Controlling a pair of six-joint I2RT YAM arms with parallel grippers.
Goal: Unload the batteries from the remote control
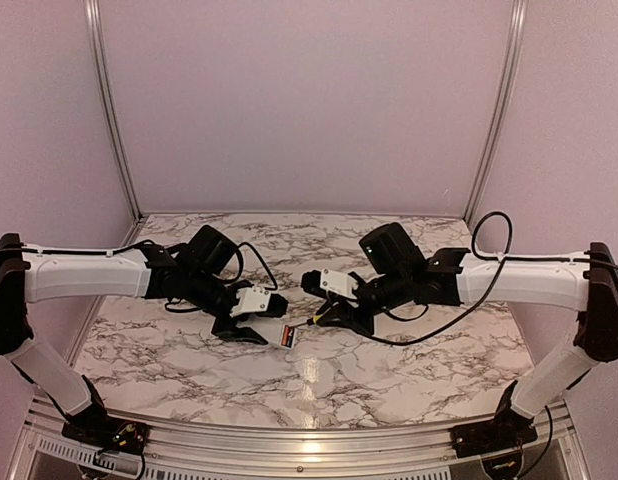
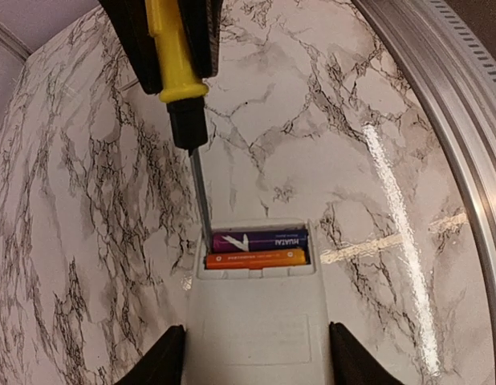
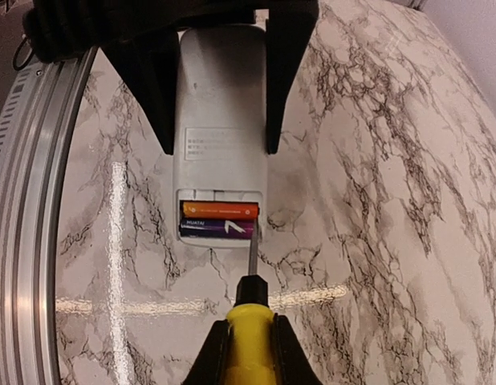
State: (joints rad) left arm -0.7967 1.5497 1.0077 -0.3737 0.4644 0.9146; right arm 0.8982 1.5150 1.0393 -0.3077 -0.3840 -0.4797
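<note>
"So where was the remote control [image 3: 220, 96]?"

"Low over the marble table [image 1: 389, 380], midway between the two arms. The left gripper [image 2: 257, 330] was clamped on it, one dark finger against each long edge, with the open battery bay [image 3: 219, 220] pointing away from that wrist."

"Were the batteries [image 2: 258, 249] out?"

"No. Both lay in the bay side by side, across the remote's width. The orange battery [image 3: 219, 210] sat nearer the body of the remote, and the purple battery [image 3: 216, 230] sat at the outer end."

"And the right gripper [image 3: 248, 325]?"

"Closed narrowly around the yellow handle of a screwdriver [image 2: 180, 80], with the black collar and thin metal shaft sticking out past its fingers. The tip reached the corner of the bay, just at one end of the purple battery."

"Was it touching?"

"I couldn't tell whether the tip pressed on the battery or only on the bay wall. I couldn't tell either whether the remote rested on the table or hung just above it."
</note>
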